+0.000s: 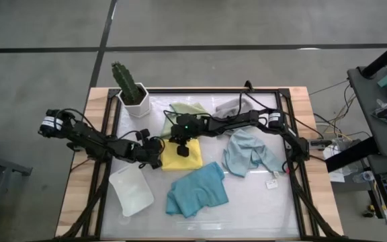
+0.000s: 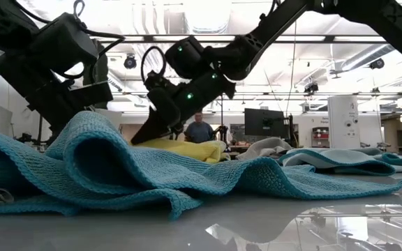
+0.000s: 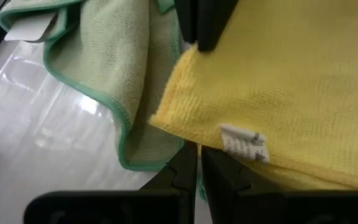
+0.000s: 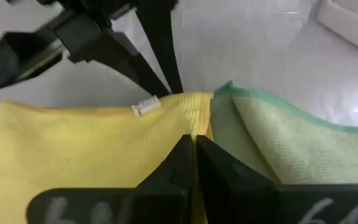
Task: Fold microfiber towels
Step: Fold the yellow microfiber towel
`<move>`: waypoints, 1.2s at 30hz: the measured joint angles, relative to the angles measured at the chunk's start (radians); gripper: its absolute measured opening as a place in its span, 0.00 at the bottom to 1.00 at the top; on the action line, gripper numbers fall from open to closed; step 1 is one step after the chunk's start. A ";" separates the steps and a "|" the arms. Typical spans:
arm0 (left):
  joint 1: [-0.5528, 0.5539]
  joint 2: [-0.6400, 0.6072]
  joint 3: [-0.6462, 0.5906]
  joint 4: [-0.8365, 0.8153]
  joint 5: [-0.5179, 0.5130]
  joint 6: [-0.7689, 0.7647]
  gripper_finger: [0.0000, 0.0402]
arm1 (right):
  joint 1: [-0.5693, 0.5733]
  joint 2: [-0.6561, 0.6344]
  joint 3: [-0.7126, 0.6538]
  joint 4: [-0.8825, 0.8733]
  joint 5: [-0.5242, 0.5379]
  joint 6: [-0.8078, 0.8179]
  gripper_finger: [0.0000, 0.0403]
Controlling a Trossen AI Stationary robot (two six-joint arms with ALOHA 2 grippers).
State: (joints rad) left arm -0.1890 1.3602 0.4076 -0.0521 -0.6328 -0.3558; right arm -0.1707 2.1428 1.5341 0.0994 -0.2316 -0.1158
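looking straight down, the yellow towel [image 1: 178, 156] lies mid-table, touching the sage green towel [image 1: 187, 109] behind it; the teal towel [image 1: 197, 189] lies nearer, the pale blue towel [image 1: 248, 152] to the right, the grey towel [image 1: 230, 105] at the back. the left gripper [image 1: 157, 154] and the right gripper [image 1: 182, 149] meet over the yellow one. from table height, teal folds fill the foreground. the left wrist view shows its fingers [image 3: 191, 174] pinched shut on the yellow edge by a white tag [image 3: 245, 144]. the right wrist view shows its fingers [image 4: 194, 163] together, clamped on yellow cloth.
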 joint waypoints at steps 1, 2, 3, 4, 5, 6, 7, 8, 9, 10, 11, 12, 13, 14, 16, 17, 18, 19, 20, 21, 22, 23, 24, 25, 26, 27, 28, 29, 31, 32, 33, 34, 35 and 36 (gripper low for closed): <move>0.000 0.000 0.000 0.000 -0.002 0.000 0.02 | 0.000 0.005 0.000 0.006 0.003 0.000 0.02; 0.000 0.000 0.000 0.002 -0.002 0.000 0.02 | 0.001 0.013 0.000 0.018 0.015 0.001 0.02; 0.000 0.000 0.000 0.006 -0.003 0.002 0.02 | 0.002 0.018 0.000 0.029 0.028 0.001 0.02; 0.000 0.000 0.000 0.010 -0.003 0.004 0.02 | 0.003 0.021 0.000 0.031 0.040 0.002 0.02; 0.000 0.000 0.000 0.011 -0.003 0.004 0.02 | 0.003 0.024 0.000 0.033 0.055 0.002 0.02; 0.000 0.000 0.000 0.011 -0.003 0.004 0.02 | 0.003 0.027 0.000 0.037 0.065 0.002 0.02; 0.000 0.000 0.000 0.011 -0.003 0.004 0.02 | 0.003 0.027 0.000 0.038 0.072 0.003 0.02; 0.000 0.000 0.000 0.011 -0.003 0.004 0.02 | 0.003 0.027 0.000 0.037 0.075 0.003 0.02; 0.000 0.000 0.000 0.011 -0.003 0.004 0.02 | 0.003 0.027 0.000 0.039 0.075 0.003 0.02; 0.000 -0.001 0.000 0.010 -0.003 0.004 0.02 | 0.003 0.027 0.000 0.040 0.076 0.002 0.02; 0.000 -0.002 0.001 0.007 -0.003 0.004 0.02 | 0.003 0.027 0.000 0.040 0.075 0.001 0.02; 0.000 -0.005 0.004 0.004 -0.002 0.003 0.02 | 0.004 0.027 0.000 0.039 0.076 0.001 0.02; 0.000 -0.011 0.008 -0.005 0.001 0.003 0.02 | 0.005 0.027 0.000 0.038 0.076 0.002 0.02; 0.000 -0.017 0.013 -0.025 0.007 0.003 0.02 | 0.006 0.027 0.000 0.037 0.076 0.003 0.02; 0.000 -0.030 0.028 -0.074 0.024 0.002 0.02 | 0.008 0.027 0.000 0.034 0.075 0.003 0.02; 0.000 -0.036 0.036 -0.097 0.028 -0.002 0.02 | 0.010 0.027 0.000 0.033 0.075 0.003 0.02; 0.000 -0.045 0.044 -0.110 0.029 -0.003 0.02 | 0.011 0.027 0.000 0.033 0.075 0.003 0.02; 0.000 -0.053 0.049 -0.115 0.029 -0.003 0.02 | 0.012 0.027 0.000 0.033 0.075 0.003 0.02; 0.000 -0.059 0.052 -0.115 0.029 -0.002 0.02 | 0.014 0.027 0.000 0.033 0.075 0.003 0.02; 0.000 -0.068 0.053 -0.116 0.033 -0.001 0.02 | 0.015 0.027 -0.001 0.034 0.075 0.003 0.02; 0.000 -0.078 0.053 -0.120 0.040 0.000 0.02 | 0.016 0.027 0.000 0.035 0.075 0.003 0.02; 0.000 -0.088 0.054 -0.121 0.050 0.003 0.02 | 0.017 0.027 -0.001 0.037 0.075 0.003 0.02; 0.000 -0.097 0.055 -0.120 0.057 0.004 0.02 | 0.018 0.028 -0.001 0.043 0.075 0.009 0.02; 0.000 -0.108 0.055 -0.123 0.063 0.004 0.02 | 0.020 0.033 -0.001 0.053 0.074 0.011 0.02; 0.000 -0.119 0.055 -0.125 0.070 0.003 0.02 | 0.021 0.035 -0.001 0.056 0.074 0.011 0.02; 0.000 -0.130 0.055 -0.124 0.077 0.003 0.02 | 0.022 0.040 -0.001 0.057 0.075 0.011 0.02; 0.000 -0.140 0.055 -0.125 0.082 0.003 0.02 | 0.022 0.045 -0.001 0.063 0.075 0.011 0.02; 0.000 -0.152 0.055 -0.128 0.086 0.002 0.02 | 0.022 0.048 -0.001 0.064 0.075 0.016 0.02; 0.000 -0.174 0.055 -0.142 0.088 -0.004 0.02 | 0.022 0.056 -0.001 0.067 0.075 0.024 0.02; 0.000 -0.185 0.056 -0.150 0.090 -0.005 0.02 | 0.022 0.058 -0.001 0.068 0.075 0.027 0.02; 0.000 -0.196 0.056 -0.166 0.091 -0.005 0.02 | 0.022 0.059 -0.001 0.070 0.075 0.027 0.02; 0.000 -0.207 0.055 -0.172 0.093 -0.006 0.02 | 0.022 0.060 -0.001 0.070 0.075 0.028 0.02; 0.000 -0.216 0.055 -0.169 0.096 -0.005 0.02 | 0.022 0.060 -0.001 0.071 0.076 0.029 0.02; 0.000 -0.227 0.056 -0.170 0.098 -0.005 0.02 | 0.022 0.060 -0.001 0.071 0.076 0.033 0.02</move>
State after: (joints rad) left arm -0.1894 1.1335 0.4633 -0.2222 -0.5343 -0.3607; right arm -0.1486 2.2024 1.5333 0.1703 -0.1558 -0.0827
